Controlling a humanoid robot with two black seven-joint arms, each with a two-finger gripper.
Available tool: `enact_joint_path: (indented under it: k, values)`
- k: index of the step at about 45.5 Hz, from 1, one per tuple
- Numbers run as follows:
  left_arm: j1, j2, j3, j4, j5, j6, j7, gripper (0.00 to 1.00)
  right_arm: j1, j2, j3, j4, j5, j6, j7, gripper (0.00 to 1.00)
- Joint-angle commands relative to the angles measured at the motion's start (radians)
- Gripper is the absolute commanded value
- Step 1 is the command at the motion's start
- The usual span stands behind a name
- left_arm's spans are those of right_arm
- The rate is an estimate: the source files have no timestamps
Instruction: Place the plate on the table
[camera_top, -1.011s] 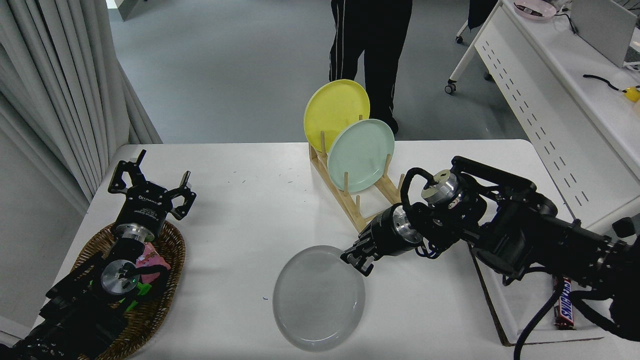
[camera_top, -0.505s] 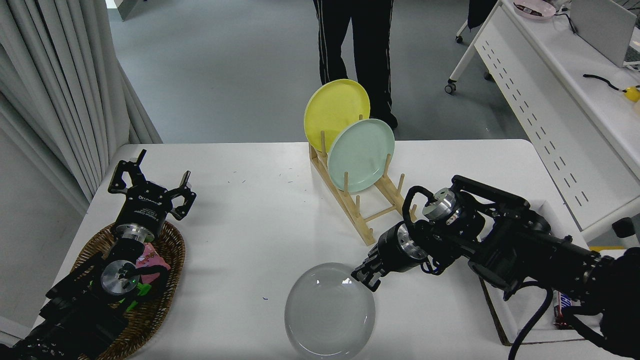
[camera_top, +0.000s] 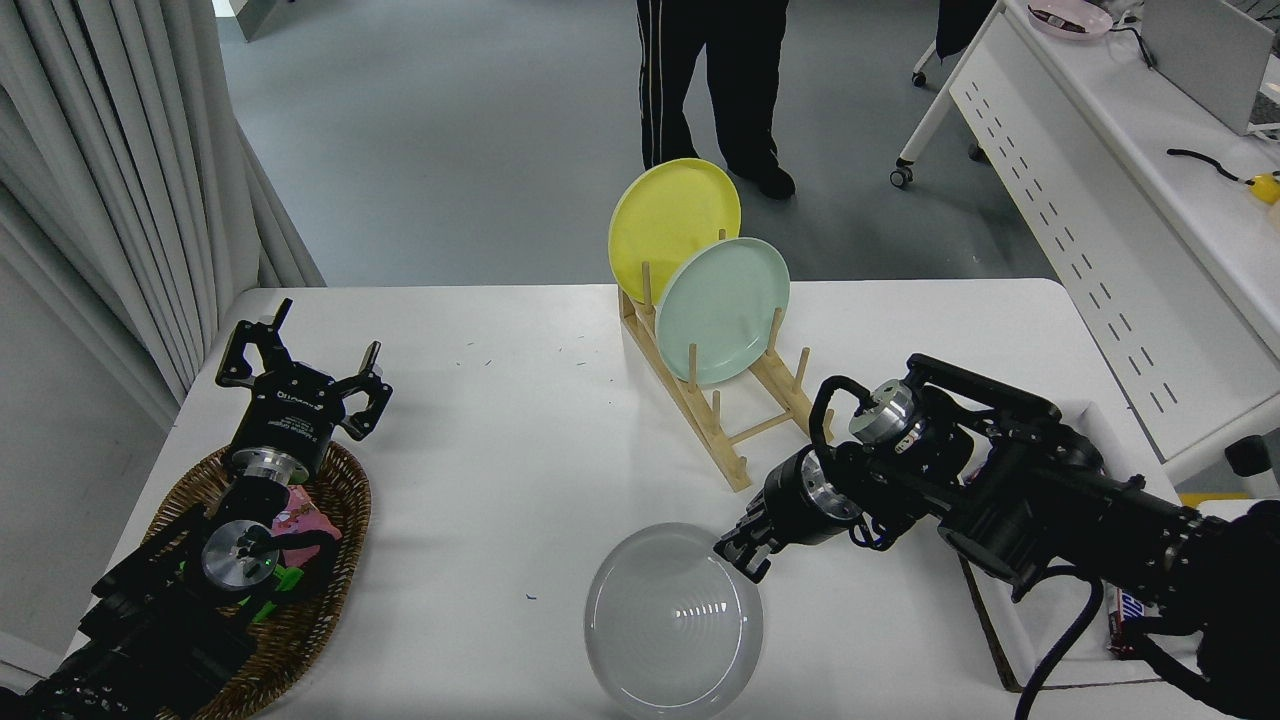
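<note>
The right gripper (camera_top: 742, 553) pinches the far right rim of the plate (camera_top: 672, 619), which sits near the table's (camera_top: 520, 420) front edge, well in front of the wooden rack (camera_top: 735, 415). The plate looks nearly flat and close to the surface, though whether it fully rests there is hard to tell; it seems out of the rack, so what likely remains is to settle it, let go and pull back. The left gripper (camera_top: 300, 375) is parked with fingers spread, far to the left of the rack above a wicker basket (camera_top: 330, 500). A yellow plate (camera_top: 672, 225) and a mint green plate (camera_top: 722, 308) stand upright in the rack. The tabletop is white and matte with a few tiny specks. Beyond the rack are grey floor, a person's legs (camera_top: 710, 80) and, to the right, a white desk (camera_top: 1120, 160); curtains (camera_top: 130, 180) hang far left.
</note>
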Motion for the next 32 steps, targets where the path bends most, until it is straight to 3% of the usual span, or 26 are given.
enact_joint_path:
  k: [1,32]
  values:
    - [0.0,0.0,0.0,0.0,0.0,0.0,0.0,1.0,0.002,0.01,0.009,-0.035,-0.007,0.0,0.001,0.0]
    - [0.0,0.0,0.0,0.0,0.0,0.0,-0.001,1.0,0.002,0.055,0.047,-0.07,-0.019,0.044,0.001,0.0]
